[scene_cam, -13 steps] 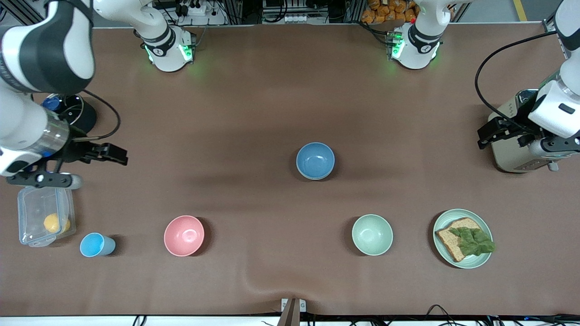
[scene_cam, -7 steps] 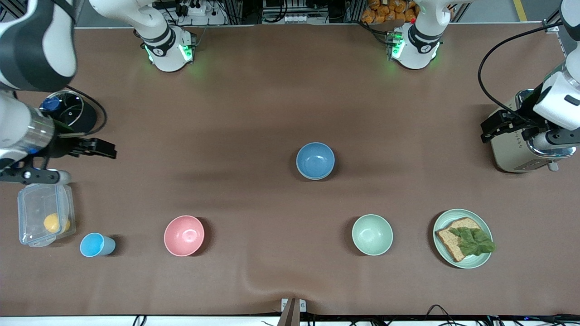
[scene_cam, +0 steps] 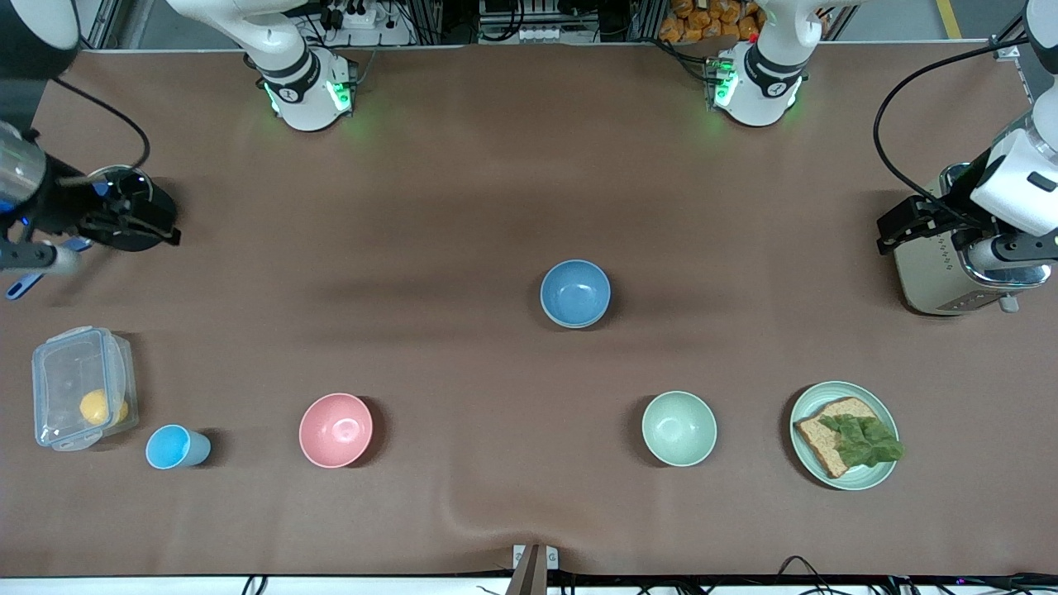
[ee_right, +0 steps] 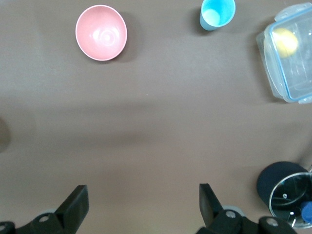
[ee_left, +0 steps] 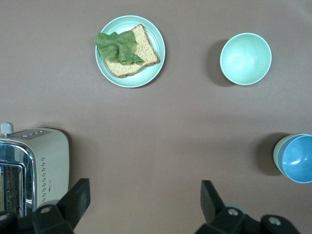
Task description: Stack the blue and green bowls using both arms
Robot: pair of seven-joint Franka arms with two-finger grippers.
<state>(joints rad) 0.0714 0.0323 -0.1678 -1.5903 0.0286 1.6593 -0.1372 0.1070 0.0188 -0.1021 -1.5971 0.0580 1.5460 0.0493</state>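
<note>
Your left wrist view shows a green bowl (ee_left: 277, 155) nested under the blue bowl (ee_left: 299, 158), hidden from the front camera. Both the left gripper (ee_left: 145, 200) and the right gripper (ee_right: 143, 204) hang wide open, empty.

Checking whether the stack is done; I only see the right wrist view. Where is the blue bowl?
Observer: Mid-table, the blue bowl sits nested in the green bowl, whose rim shows under it.
Operator: Is the left hand near it?
Observer: No, the left hand hangs open over the edge of the toaster, at the left arm's end.
Operator: Any other green bowl?
Observer: A paler mint bowl stands alone, nearer the front camera, beside the plate of bread.
</note>
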